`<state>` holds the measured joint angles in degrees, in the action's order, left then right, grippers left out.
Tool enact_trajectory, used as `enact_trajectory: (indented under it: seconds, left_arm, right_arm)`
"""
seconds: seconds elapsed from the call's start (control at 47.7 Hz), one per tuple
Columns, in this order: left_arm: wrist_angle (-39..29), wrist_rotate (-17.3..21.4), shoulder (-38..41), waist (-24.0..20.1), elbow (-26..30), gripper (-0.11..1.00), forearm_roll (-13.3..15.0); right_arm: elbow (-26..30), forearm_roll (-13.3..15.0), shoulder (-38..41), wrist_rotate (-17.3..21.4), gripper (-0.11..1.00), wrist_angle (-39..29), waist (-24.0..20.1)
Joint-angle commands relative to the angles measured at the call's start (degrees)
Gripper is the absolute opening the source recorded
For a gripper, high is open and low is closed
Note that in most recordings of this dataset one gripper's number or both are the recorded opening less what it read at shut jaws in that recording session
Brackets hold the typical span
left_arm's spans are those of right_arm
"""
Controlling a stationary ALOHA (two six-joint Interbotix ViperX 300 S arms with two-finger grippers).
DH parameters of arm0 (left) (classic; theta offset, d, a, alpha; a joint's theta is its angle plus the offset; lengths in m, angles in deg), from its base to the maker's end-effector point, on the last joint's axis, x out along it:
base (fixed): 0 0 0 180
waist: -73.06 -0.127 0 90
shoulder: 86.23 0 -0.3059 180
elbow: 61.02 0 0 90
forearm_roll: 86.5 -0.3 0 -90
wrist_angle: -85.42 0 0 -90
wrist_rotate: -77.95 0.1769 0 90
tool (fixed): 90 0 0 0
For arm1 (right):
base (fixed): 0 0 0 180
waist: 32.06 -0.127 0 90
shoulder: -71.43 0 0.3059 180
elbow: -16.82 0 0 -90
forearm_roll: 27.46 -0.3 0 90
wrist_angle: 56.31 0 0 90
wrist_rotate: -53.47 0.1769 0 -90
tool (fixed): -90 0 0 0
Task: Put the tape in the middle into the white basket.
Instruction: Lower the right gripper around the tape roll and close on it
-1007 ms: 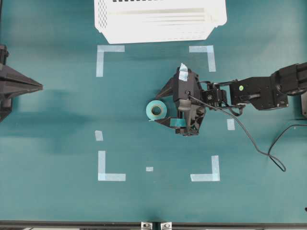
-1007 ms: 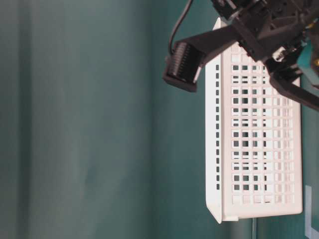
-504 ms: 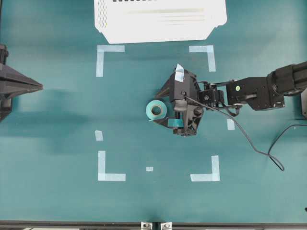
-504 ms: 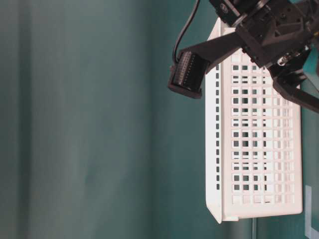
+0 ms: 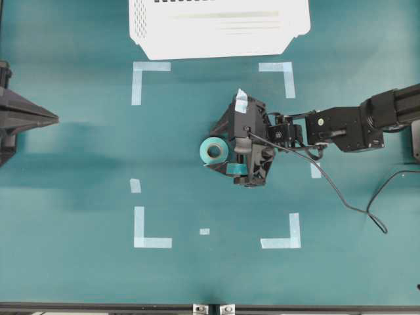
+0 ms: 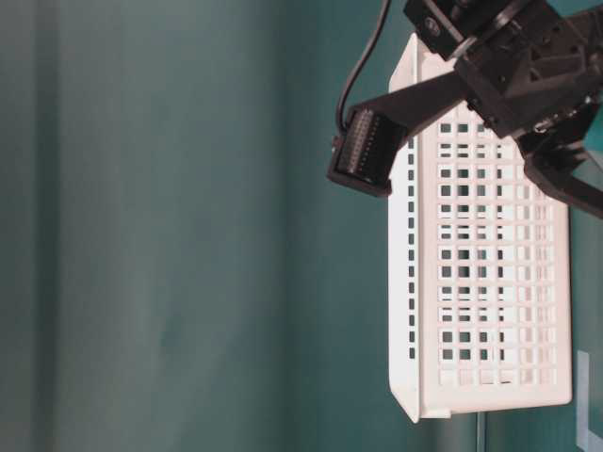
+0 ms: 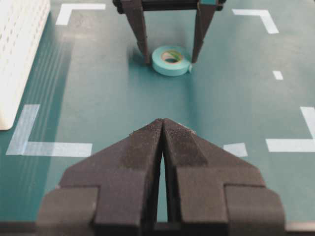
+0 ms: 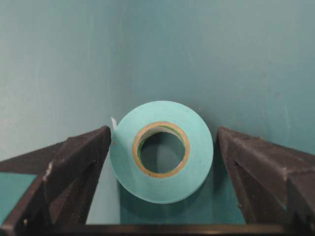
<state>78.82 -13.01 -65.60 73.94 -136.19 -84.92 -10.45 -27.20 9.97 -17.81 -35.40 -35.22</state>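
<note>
Tape: the mint roll of tape [image 5: 213, 150] lies flat on the teal table [image 5: 79, 164], near the middle of the area marked by the pale corner strips [image 5: 146, 74], its tan core facing up.

Basket: the white basket [image 5: 216, 29] sits at the far edge of the table in the overhead view, well apart from the roll.

Handling: I judge the roll light and stiff (a rigid core under wound tape), so it should not deform under a squeeze. Its outer face looks smooth and curved, so an off-centre pinch could let it squirt sideways or spin.

Where to hold: across the outer wall, one pad on each side, on a line through the hole. The loose tape end at the roll's edge in the right wrist view is best avoided.

Right pincer: the right gripper [image 5: 220, 147] has its jaws spread wide apart, one to each side of the roll. From its own camera neither pad clearly touches the tape [image 8: 162, 151]; the left-hand one is just beside it, the other stands off with a clear gap.

Right arm pose: stretched in from the right edge of the table, wrist low, fingers level with the roll.

Left pincer: the left gripper [image 7: 163, 129] has its jaws together on nothing, parked at the left edge, pointing at the scene.
</note>
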Motion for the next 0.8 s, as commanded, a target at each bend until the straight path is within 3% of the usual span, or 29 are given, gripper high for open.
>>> enact_trajectory:
  seconds: [0.0,0.629,0.713,0.776]
  left_arm:
    - [0.5,0.0,0.4,0.2,0.8,-0.11,0.0]
    - [0.6,0.0,0.4,0.1,0.7,-0.11,0.0]
    - [0.6,0.0,0.4,0.2,0.7,-0.11,0.0]
    - [0.6,0.0,0.4,0.2,0.7,-0.11,0.0]
  right_arm:
    - [1.0,0.1,-0.8,0.1,1.00,0.2,-0.3]
    - [1.4,0.0,0.2,-0.1,0.99,-2.5,-0.2]
    - [1.3,0.1,0.1,-0.1,0.94,-2.5,-0.2]
    - [1.3,0.1,-0.2,-0.1,0.82,-2.5,-0.2]
